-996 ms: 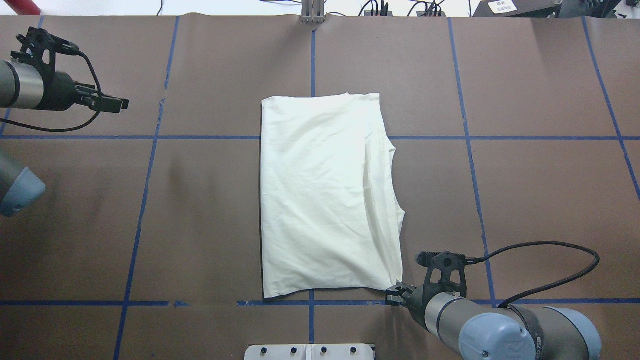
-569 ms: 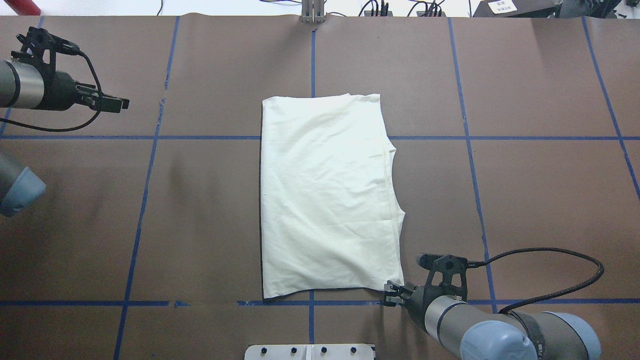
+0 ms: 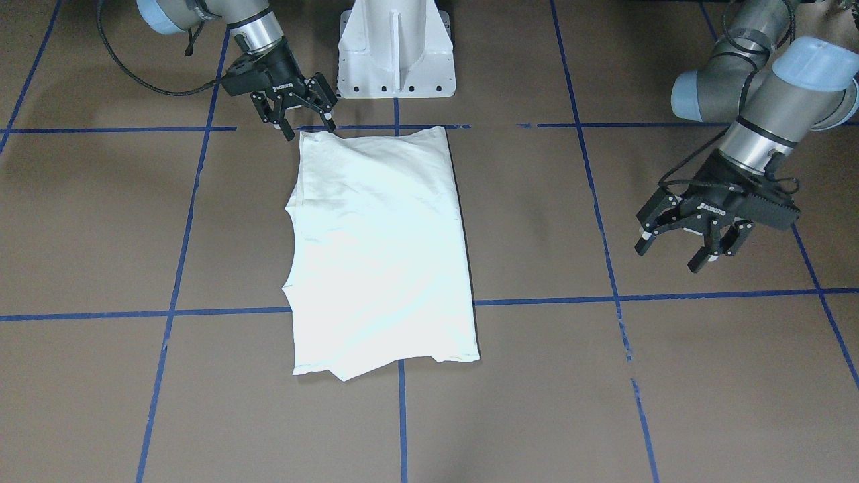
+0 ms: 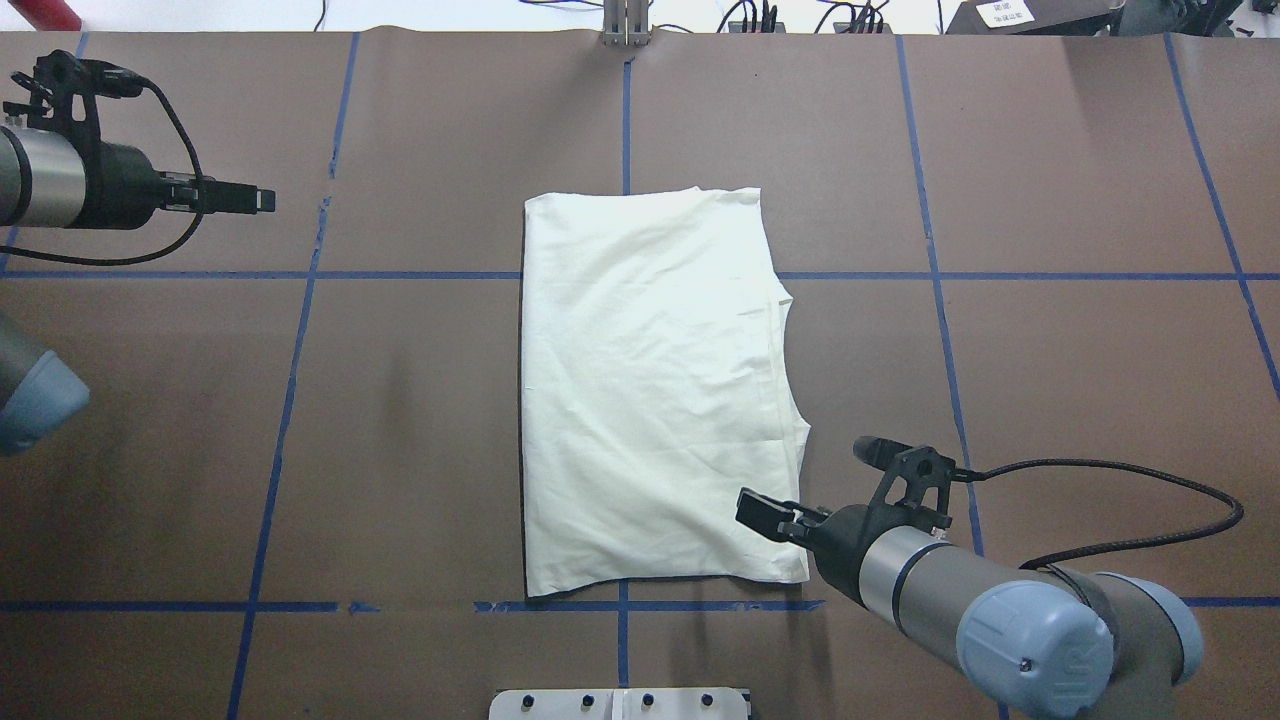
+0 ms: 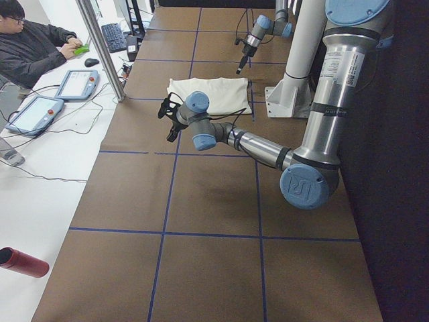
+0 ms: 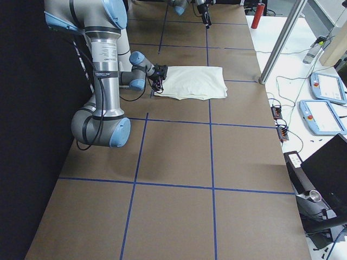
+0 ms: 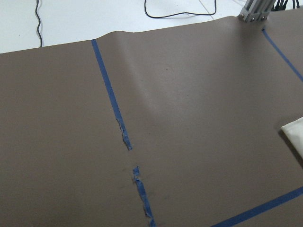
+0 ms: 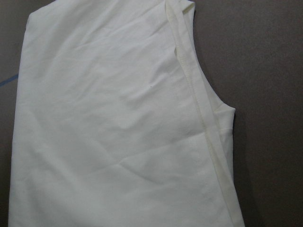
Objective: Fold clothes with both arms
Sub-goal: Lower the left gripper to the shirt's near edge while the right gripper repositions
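Overhead, the right arm's black two-finger gripper (image 4: 750, 507) hangs over the lower-right corner of the cream-white shirt (image 4: 650, 390). That shirt lies folded into a tall rectangle, plain side up, at the centre of the brown paper-covered table (image 4: 1050, 380). In the front-facing view the same gripper (image 3: 310, 132) sits at upper left with its 2 fingers spread wide and nothing between them. 1 fingertip (image 3: 329, 126) is right at the shirt's top corner, and whether it touches the cloth cannot be told.

The left arm's black two-finger gripper (image 3: 671, 257), at the right of the front-facing view, is also spread wide. It holds nothing and hangs over bare table, well apart from the shirt. Blue tape lines (image 4: 290, 400) divide the table into squares.

The right wrist camera is filled with plain pale cloth and a stitched edge band. The left wrist camera shows brown table, with just a corner of the shirt (image 7: 296, 137) at the frame's right edge.
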You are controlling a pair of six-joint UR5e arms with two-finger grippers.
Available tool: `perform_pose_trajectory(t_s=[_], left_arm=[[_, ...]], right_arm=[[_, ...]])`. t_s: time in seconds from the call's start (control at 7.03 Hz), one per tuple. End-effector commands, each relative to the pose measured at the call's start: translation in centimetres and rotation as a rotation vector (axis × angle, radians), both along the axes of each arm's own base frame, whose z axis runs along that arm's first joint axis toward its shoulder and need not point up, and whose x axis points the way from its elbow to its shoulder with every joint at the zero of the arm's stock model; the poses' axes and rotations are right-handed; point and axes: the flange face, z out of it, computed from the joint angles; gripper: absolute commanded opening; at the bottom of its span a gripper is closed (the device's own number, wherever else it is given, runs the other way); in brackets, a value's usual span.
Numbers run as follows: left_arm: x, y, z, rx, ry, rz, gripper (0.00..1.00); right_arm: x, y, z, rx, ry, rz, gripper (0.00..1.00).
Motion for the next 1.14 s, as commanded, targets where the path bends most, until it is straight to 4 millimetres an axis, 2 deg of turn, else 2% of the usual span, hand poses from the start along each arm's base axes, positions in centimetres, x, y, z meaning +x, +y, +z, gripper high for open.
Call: perform_pose_trajectory(t_s=[0.0,0.14,0.28,0.43,0.57,0.71,0.85,1.0], left_arm=[[5.1,7.3,-4.7,-0.253,0.236,-0.064,1.0],[9.8,11.3,-6.8,-0.365,0.339,-0.097,0.98],[13.9,15.8,-8.2,-0.482,0.431,-0.128,0.9],[17.7,20.2,-8.4,-0.56,0.472,-0.143,0.85],[21.2,24.8,-8.6,-0.589,0.478,-0.136,0.85],[23.9,27.9,-8.5,-0.624,0.45,-0.122,0.85],[27.5,29.9,-10.2,-0.658,0.432,-0.119,0.83],[29.8,29.9,-10.2,-0.666,0.419,-0.124,0.81]], right_arm=[[1.3,-2.5,-0.2,-0.116,-0.079,0.106,0.98],[1.4,-3.0,-0.7,-0.16,-0.114,0.136,0.95],[1.4,-3.0,-0.9,-0.177,-0.127,0.144,0.94],[1.3,-3.0,-0.8,-0.18,-0.128,0.147,0.95],[1.2,-3.0,-0.7,-0.182,-0.128,0.151,0.96],[0.9,-3.0,-0.4,-0.187,-0.124,0.152,0.97],[0.9,-3.0,-0.4,-0.188,-0.125,0.154,0.97],[0.8,-3.1,-0.2,-0.188,-0.121,0.156,0.97]])
